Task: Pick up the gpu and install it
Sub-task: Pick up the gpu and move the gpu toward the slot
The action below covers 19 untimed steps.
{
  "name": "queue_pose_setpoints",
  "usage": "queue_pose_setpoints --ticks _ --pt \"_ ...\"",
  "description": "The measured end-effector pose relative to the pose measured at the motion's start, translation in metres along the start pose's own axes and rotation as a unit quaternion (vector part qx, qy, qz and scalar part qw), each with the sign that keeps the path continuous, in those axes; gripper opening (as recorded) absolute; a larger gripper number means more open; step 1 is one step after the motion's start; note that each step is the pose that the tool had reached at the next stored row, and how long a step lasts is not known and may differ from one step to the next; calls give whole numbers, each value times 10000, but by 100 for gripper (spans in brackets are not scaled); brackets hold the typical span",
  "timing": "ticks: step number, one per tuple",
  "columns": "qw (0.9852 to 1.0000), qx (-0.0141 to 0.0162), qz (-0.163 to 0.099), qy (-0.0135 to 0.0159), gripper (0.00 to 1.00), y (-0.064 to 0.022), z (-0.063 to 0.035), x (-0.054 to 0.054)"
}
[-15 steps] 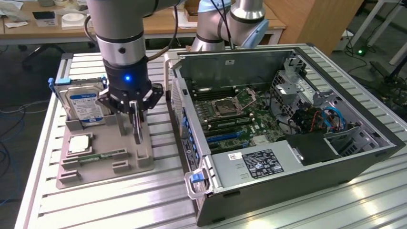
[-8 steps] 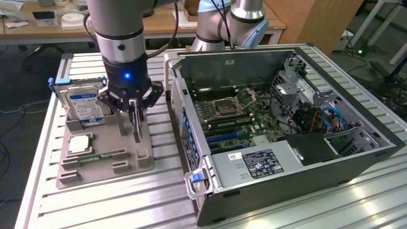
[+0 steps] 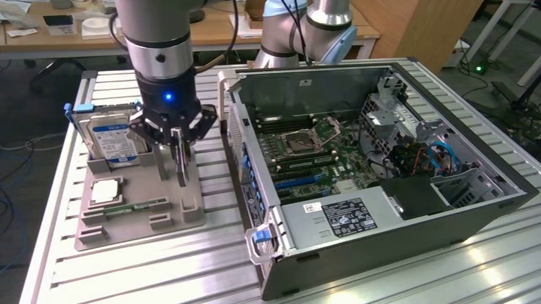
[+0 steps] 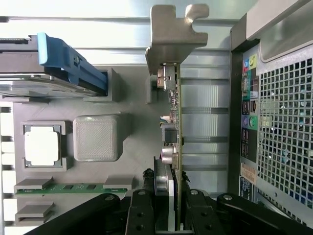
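The gpu [image 3: 180, 163] is a thin card held upright, hanging below my gripper [image 3: 175, 140] over the back right part of the grey holder tray [image 3: 173, 218]. In the wrist view I see the gpu [image 4: 175, 122] edge-on, with its green board, its connectors and its silver end bracket [image 4: 176, 36] at the far end. My gripper [image 4: 168, 218] is shut on the card, with a black finger [image 4: 141, 215] on each side. Whether the card's lower edge still touches the tray is hidden. The open computer case [image 3: 473, 158] lies to the exterior view's right of the tray.
On the tray stand a silver hard drive [image 3: 114, 139] with a blue-white label, a square processor chip [image 3: 106, 190] and a narrow green memory stick [image 3: 135, 208]. The case's motherboard [image 3: 313, 152] faces up. A second arm's base [image 3: 313, 31] stands behind the case. Its perforated rear panel [image 4: 286, 137] is close beside the card.
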<state>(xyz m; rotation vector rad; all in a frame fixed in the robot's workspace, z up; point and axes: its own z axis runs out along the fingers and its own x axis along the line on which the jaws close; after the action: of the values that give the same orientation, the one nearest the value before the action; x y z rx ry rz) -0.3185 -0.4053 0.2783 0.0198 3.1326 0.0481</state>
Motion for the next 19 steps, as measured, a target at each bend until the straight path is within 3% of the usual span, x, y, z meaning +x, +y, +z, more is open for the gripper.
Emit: queue_pose_setpoints --ticks 7,19 --pt "10000 -54 1 1 28 2 -66 0" --pt "10000 -94 1 2 28 5 -161 -1"
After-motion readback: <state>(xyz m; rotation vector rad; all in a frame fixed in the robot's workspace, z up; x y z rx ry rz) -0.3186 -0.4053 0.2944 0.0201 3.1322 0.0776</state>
